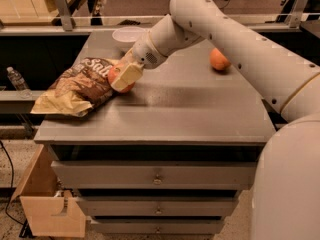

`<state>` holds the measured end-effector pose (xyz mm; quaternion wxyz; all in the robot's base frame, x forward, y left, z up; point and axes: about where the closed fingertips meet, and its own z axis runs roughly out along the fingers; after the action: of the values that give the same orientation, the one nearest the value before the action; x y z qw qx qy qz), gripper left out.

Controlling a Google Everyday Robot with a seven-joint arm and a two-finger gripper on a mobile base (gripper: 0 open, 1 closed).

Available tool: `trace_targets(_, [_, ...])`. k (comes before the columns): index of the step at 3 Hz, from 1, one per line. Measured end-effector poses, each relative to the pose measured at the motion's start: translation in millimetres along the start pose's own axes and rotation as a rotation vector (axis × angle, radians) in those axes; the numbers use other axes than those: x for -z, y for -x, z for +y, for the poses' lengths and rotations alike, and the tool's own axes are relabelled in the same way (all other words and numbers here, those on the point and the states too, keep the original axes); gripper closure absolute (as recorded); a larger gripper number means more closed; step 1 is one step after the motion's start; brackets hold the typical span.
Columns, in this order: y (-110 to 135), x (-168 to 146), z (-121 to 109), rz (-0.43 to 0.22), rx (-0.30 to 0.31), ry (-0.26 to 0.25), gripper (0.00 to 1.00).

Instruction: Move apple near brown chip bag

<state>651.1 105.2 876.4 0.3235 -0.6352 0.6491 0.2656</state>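
holding the apple (114, 76) clamped between the fingers (129, 73) of our gripper (123, 81), we hang low over the table (190, 111). the brown chip bag (75, 86) lies right beside the fingers, on the side away from the orange fruit (219, 60). we think the apple only needs to go straight down.

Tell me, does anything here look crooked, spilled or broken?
Mostly tidy. The brown chip bag lies crumpled, with a corner hanging past the left edge of the table. The gripper holds the apple right beside it.
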Motion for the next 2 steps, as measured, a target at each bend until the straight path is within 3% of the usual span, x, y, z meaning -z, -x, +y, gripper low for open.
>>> trace_targets(2, [-2.0, 6.8, -4.3, 0.011, -0.004, -0.078, 1.00])
